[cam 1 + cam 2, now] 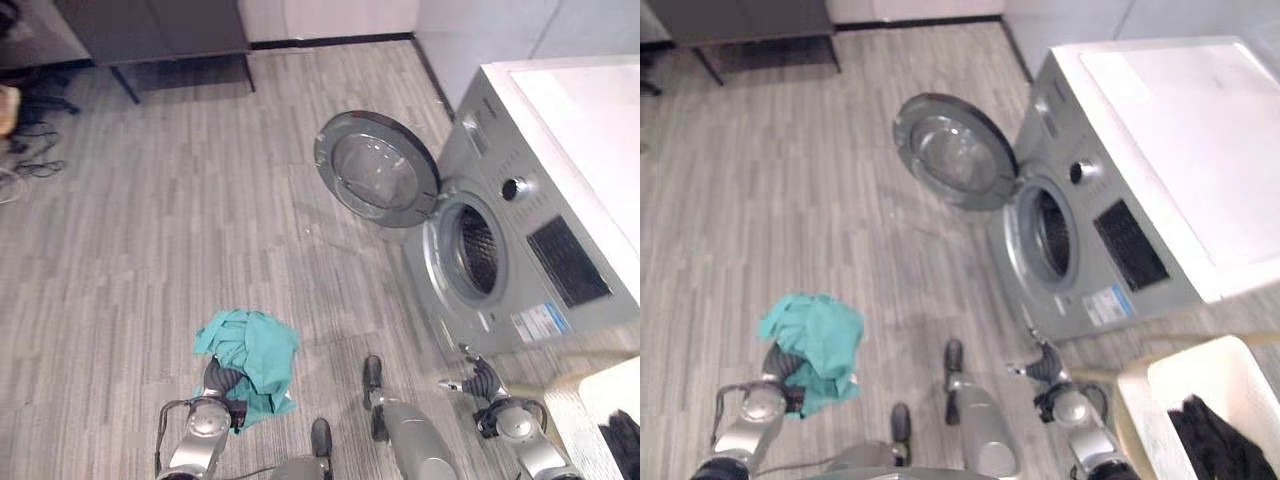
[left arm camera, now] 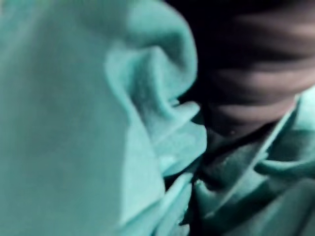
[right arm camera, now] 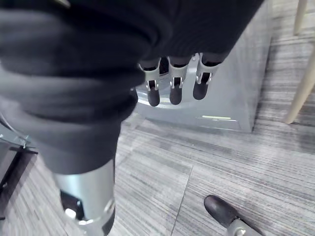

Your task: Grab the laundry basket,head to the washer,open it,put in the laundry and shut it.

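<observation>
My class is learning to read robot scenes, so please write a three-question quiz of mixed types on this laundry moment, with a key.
1. True or false: the washer door is shut.
2. Multiple choice: the teal cloth is with A) the left hand, B) the right hand, C) the washer drum.
3. Fill in: the dark garment lies in the white ____, beside the washer.

Key
1. False: the door stands swung open, and the drum opening shows.
2. A: the cloth drapes over the left hand; the right hand carries nothing, its fingers relaxed.
3. basket: the laundry basket stands on the floor at the robot's right.
</observation>
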{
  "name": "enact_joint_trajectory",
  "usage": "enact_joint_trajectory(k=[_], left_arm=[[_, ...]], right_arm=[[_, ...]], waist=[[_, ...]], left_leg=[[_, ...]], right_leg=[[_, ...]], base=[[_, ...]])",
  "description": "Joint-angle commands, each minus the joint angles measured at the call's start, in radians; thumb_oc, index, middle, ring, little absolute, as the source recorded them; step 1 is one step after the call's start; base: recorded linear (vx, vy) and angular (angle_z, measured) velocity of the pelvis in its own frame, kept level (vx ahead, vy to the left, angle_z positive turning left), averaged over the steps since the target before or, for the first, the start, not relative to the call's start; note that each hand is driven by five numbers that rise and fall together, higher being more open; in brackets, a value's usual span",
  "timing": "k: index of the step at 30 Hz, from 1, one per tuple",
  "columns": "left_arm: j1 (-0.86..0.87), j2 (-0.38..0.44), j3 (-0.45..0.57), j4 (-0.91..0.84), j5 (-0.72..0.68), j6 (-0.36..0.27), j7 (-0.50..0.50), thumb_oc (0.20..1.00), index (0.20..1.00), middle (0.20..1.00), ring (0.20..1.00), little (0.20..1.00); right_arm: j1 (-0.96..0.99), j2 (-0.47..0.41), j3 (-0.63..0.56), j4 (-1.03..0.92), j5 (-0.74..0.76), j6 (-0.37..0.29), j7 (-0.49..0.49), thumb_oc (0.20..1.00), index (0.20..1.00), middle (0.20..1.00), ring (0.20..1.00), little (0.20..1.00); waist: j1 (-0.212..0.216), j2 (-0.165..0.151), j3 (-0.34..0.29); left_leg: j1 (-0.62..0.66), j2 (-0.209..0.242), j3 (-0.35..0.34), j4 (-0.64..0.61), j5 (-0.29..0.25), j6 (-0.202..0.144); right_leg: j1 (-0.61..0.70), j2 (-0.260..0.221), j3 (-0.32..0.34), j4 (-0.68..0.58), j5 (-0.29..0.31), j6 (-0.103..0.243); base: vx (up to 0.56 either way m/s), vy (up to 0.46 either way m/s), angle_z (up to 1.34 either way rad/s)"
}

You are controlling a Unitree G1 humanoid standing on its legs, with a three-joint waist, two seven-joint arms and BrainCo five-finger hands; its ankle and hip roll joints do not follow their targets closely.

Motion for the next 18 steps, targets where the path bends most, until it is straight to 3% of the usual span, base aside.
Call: enact_joint_trajectory(k=[1, 2, 3, 4, 7, 9, 11, 12, 13, 15, 16, 18], left_arm=[[0.013, 0.018, 0.018, -0.083, 0.016, -0.031, -0.02, 0.2, 0.2, 0.2, 0.2, 0.2], [0.006, 0.011, 0.004, -0.085, 0.016, -0.033, -0.024, 0.2, 0.2, 0.2, 0.2, 0.2], [0.005, 0.012, 0.004, -0.085, 0.016, -0.033, -0.024, 0.2, 0.2, 0.2, 0.2, 0.2], [-0.007, 0.007, -0.012, -0.078, 0.015, -0.029, -0.026, 0.2, 0.2, 0.2, 0.2, 0.2], [-0.011, 0.009, -0.021, -0.075, 0.02, -0.027, -0.03, 0.2, 0.2, 0.2, 0.2, 0.2], [-0.002, 0.015, -0.028, -0.074, 0.039, -0.021, -0.034, 0.2, 0.2, 0.2, 0.2, 0.2], [-0.001, 0.018, -0.031, -0.072, 0.046, -0.021, -0.032, 0.2, 0.2, 0.2, 0.2, 0.2], [-0.001, 0.018, -0.031, -0.072, 0.046, -0.021, -0.032, 0.2, 0.2, 0.2, 0.2, 0.2], [0.008, 0.02, -0.034, -0.083, 0.048, -0.022, -0.033, 0.2, 0.2, 0.2, 0.2, 0.2], [0.012, 0.021, -0.037, -0.089, 0.048, -0.021, -0.034, 0.2, 0.2, 0.2, 0.2, 0.2], [0.014, 0.027, -0.039, -0.105, 0.045, -0.023, -0.035, 0.2, 0.2, 0.2, 0.2, 0.2], [0.013, 0.03, -0.041, -0.105, 0.044, -0.021, -0.037, 0.2, 0.2, 0.2, 0.2, 0.2]], right_arm=[[-0.01, -0.036, -0.02, -0.025, 0.01, -0.029, 0.003, 1.0, 1.0, 1.0, 1.0, 1.0], [-0.019, -0.045, -0.024, -0.016, 0.023, -0.027, 0.002, 1.0, 1.0, 1.0, 1.0, 1.0], [-0.019, -0.045, -0.024, -0.016, 0.023, -0.027, 0.002, 1.0, 1.0, 1.0, 1.0, 1.0], [-0.021, -0.05, -0.028, -0.004, 0.034, -0.023, -0.001, 1.0, 1.0, 1.0, 1.0, 1.0], [-0.025, -0.054, -0.027, 0.004, 0.039, -0.022, -0.001, 1.0, 1.0, 1.0, 1.0, 1.0], [-0.018, -0.059, -0.033, 0.01, 0.036, -0.022, -0.005, 1.0, 1.0, 1.0, 1.0, 1.0], [-0.015, -0.056, -0.037, 0.018, 0.035, -0.022, -0.012, 1.0, 1.0, 1.0, 1.0, 1.0], [-0.015, -0.056, -0.037, 0.018, 0.035, -0.022, -0.012, 1.0, 1.0, 1.0, 1.0, 1.0], [-0.01, -0.054, -0.039, 0.031, 0.022, -0.025, -0.018, 1.0, 1.0, 1.0, 1.0, 1.0], [-0.01, -0.055, -0.037, 0.037, 0.015, -0.024, -0.019, 1.0, 1.0, 1.0, 1.0, 1.0], [-0.016, -0.06, -0.039, 0.045, 0.011, -0.025, -0.022, 1.0, 1.0, 1.0, 1.0, 1.0], [-0.016, -0.059, -0.04, 0.043, 0.005, -0.023, -0.02, 1.0, 1.0, 1.0, 1.0, 1.0]], waist=[[-0.011, -0.015, -0.03], [-0.007, -0.022, -0.018], [-0.009, -0.024, -0.021], [-0.002, -0.034, -0.011], [0.007, -0.044, -0.012], [0.017, -0.041, -0.018], [0.027, -0.035, -0.016], [0.027, -0.035, -0.015], [0.043, -0.03, -0.02], [0.049, -0.029, -0.023], [0.058, -0.036, -0.023], [0.061, -0.03, -0.03]], left_leg=[[-0.068, 0.018, 0.101, 0.214, -0.091, -0.043], [-0.13, 0.065, 0.127, 0.375, -0.047, -0.064], [-0.134, 0.063, 0.127, 0.374, -0.043, -0.064], [-0.192, 0.09, 0.149, 0.428, -0.034, -0.058], [-0.245, 0.095, 0.154, 0.394, -0.049, -0.048], [-0.284, 0.106, 0.136, 0.282, 0.005, -0.056], [-0.323, 0.114, 0.106, 0.194, 0.094, -0.08], [-0.32, 0.113, 0.107, 0.191, 0.096, -0.08], [-0.344, 0.124, 0.019, 0.057, 0.161, -0.1], [-0.353, 0.13, -0.017, 0.032, 0.172, -0.106], [-0.375, 0.129, -0.101, 0.035, 0.175, -0.116], [-0.372, 0.134, -0.119, 0.039, 0.182, -0.117]], right_leg=[[0.131, 0.0, 0.005, -0.04, -0.148, 0.046], [0.183, 0.001, -0.004, -0.059, -0.164, 0.023], [0.18, -0.001, -0.004, -0.061, -0.161, 0.022], [0.223, -0.006, -0.01, -0.076, -0.182, 0.008], [0.252, -0.012, -0.011, -0.087, -0.199, 0.01], [0.282, -0.003, 0.005, -0.084, -0.228, 0.011], [0.308, 0.013, 0.021, -0.076, -0.254, 0.009], [0.308, 0.013, 0.022, -0.076, -0.255, 0.009], [0.354, 0.026, 0.071, -0.064, -0.291, 0.014], [0.36, 0.028, 0.094, -0.051, -0.3, 0.014], [0.386, 0.024, 0.151, -0.025, -0.32, 0.017], [0.387, 0.024, 0.169, -0.019, -0.322, 0.019]], base=[[0.31, -0.247, 0.64], [0.14, -0.119, 0.47], [0.27, -0.198, 0.42], [0.19, -0.112, 0.11], [0.21, -0.05, -0.05], [0.3, 0.048, -0.15], [0.24, 0.07, -0.25], [0.45, 0.215, -0.5], [0.34, 0.176, -0.5], [0.43, 0.257, -0.81], [0.48, 0.331, -1.03], [0.29, 0.223, -1.08]])
